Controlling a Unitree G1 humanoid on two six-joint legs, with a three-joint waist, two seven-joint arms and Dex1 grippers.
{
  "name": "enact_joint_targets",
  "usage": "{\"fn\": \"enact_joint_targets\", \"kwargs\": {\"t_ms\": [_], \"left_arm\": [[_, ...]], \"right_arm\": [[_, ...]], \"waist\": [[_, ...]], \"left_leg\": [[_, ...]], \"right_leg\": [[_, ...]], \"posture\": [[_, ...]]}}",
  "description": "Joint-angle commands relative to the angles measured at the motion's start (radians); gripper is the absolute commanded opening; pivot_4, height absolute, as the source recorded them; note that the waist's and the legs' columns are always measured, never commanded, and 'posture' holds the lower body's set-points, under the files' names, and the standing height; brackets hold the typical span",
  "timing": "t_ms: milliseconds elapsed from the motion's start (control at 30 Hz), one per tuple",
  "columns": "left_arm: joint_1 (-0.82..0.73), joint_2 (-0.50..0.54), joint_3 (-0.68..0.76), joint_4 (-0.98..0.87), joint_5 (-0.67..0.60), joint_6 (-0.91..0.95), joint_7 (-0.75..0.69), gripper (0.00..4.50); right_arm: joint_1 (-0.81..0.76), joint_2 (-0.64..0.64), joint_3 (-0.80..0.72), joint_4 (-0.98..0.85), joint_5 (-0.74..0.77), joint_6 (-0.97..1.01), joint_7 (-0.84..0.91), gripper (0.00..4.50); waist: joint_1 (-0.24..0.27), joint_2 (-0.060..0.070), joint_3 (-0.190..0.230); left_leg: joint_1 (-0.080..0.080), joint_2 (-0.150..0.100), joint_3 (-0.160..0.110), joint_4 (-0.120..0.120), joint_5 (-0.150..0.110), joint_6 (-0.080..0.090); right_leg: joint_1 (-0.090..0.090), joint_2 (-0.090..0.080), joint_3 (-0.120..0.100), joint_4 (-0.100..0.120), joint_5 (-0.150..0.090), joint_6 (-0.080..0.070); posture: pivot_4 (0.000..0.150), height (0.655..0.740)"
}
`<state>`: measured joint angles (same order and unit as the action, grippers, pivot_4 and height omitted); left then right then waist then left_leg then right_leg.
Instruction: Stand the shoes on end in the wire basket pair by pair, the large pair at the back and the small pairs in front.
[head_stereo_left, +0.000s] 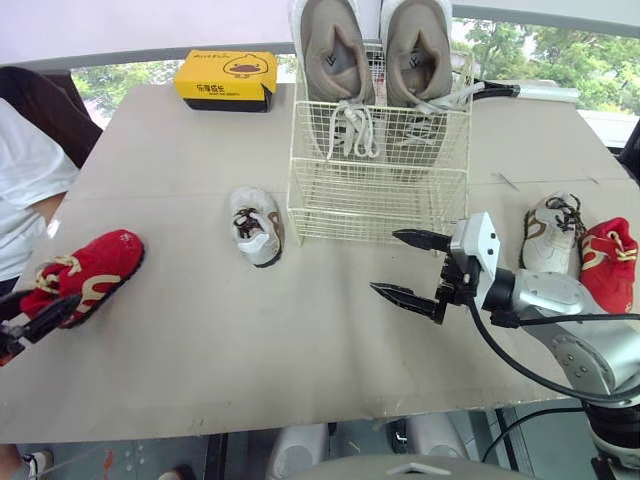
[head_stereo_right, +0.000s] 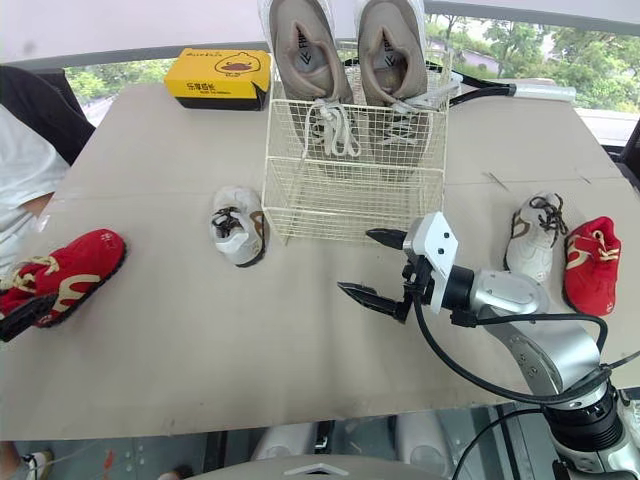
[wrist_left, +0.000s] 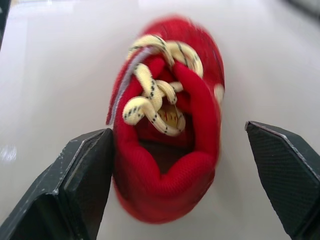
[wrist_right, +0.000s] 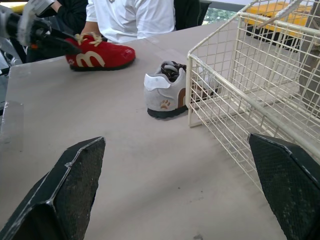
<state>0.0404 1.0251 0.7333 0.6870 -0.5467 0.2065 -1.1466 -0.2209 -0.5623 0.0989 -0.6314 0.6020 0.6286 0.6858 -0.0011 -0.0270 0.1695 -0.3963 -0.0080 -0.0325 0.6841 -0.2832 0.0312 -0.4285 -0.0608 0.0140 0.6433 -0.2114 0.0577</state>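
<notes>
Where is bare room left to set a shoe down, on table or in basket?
Free: the wire basket's front half, ahead of the grey pair; the table's near stretch between left red shoe and right pincer; the strip between yellow box and left white shoe. Crowded: the right edge, with right white shoe and right red shoe together.

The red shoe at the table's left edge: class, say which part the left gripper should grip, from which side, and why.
Grip the red shoe across its padded heel collar, coming in from behind the heel. It sits sole-down with the heel facing the left gripper, whose open fingers straddle that narrow, firm end. The laces crowd the front, so a grip there would probably be less secure.
</notes>
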Motion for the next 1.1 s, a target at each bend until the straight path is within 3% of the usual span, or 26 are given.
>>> {"fn": "enact_joint_targets", "kwargs": {"t_ms": [33,100,200,333,400,533,700,867,1100], "left_arm": [[-0.039,0.003,0.037,-0.092,-0.054,0.061,0.034,4.5],[-0.046,-0.01,0.041,-0.142,-0.071,0.101,0.051,4.5],[-0.024,-0.063,0.033,-0.363,-0.162,0.253,0.091,4.5],[0.027,-0.201,-0.027,-0.799,-0.396,0.53,0.271,4.5],[0.023,-0.263,-0.029,-0.916,-0.486,0.599,0.378,4.5],[0.0,-0.369,-0.052,-1.017,-0.428,0.553,0.567,4.5],[0.056,-0.389,-0.124,-1.121,-0.343,0.533,0.631,4.5],[0.042,-0.498,-0.194,-1.262,-0.403,0.541,0.77,4.5],[0.122,-0.499,-0.195,-1.24,-0.354,0.518,0.781,4.5]], "right_arm": [[-0.01,-0.002,-0.026,-0.045,0.016,-0.005,-0.008,4.43],[-0.012,-0.002,-0.025,-0.044,0.017,-0.006,-0.008,4.43],[-0.014,-0.003,-0.029,-0.041,0.021,-0.006,-0.007,4.43],[-0.013,-0.003,-0.029,-0.043,0.026,-0.004,-0.012,4.43],[-0.012,-0.001,-0.027,-0.048,0.028,-0.002,-0.017,4.43],[-0.006,-0.001,-0.029,-0.059,0.037,0.006,-0.031,4.43],[0.01,-0.007,-0.032,-0.066,0.041,0.007,-0.038,4.43],[0.013,-0.005,-0.026,-0.065,0.038,0.005,-0.041,4.43],[0.0,-0.007,-0.029,-0.053,0.04,0.005,-0.034,4.43]], "waist": [[-0.001,-0.001,-0.001],[-0.005,-0.002,-0.001],[-0.01,-0.001,-0.001],[0.013,0.003,-0.002],[0.02,0.008,-0.004],[0.005,0.006,-0.005],[-0.01,0.006,-0.005],[-0.006,0.006,-0.005],[-0.012,0.006,-0.005]], "left_leg": [[0.0,0.0,0.0,0.0,0.0,0.0],[0.0,0.0,0.0,0.0,0.0,0.0],[0.0,-0.001,0.0,0.0,0.0,0.0],[-0.001,-0.001,-0.002,0.0,0.0,0.0],[-0.001,-0.003,-0.002,0.0,0.0,0.0],[0.0,-0.003,-0.001,0.0,0.001,-0.001],[0.0,-0.002,-0.001,-0.001,0.001,-0.002],[0.0,-0.003,0.001,0.0,0.001,-0.001],[0.001,-0.002,0.001,0.0,0.001,-0.001]], "right_leg": [[0.0,0.0,0.0,0.0,0.0,0.0],[0.0,0.0,0.0,0.0,0.0,0.0],[0.0,-0.001,0.001,0.0,0.0,0.0],[0.0,-0.004,0.002,0.0,0.0,0.0],[0.002,-0.008,0.001,0.0,0.0,0.0],[0.003,-0.007,0.001,0.001,0.0,0.0],[0.002,-0.002,0.001,0.001,0.0,0.0],[0.002,-0.002,0.001,0.0,0.0,0.0],[0.003,0.005,0.001,0.001,0.0,0.0]], "posture": [[0.15,0.74],[0.15,0.74],[0.15,0.74],[0.15,0.74],[0.15,0.74],[0.15,0.74],[0.15,0.74],[0.15,0.74],[0.15,0.74]]}}
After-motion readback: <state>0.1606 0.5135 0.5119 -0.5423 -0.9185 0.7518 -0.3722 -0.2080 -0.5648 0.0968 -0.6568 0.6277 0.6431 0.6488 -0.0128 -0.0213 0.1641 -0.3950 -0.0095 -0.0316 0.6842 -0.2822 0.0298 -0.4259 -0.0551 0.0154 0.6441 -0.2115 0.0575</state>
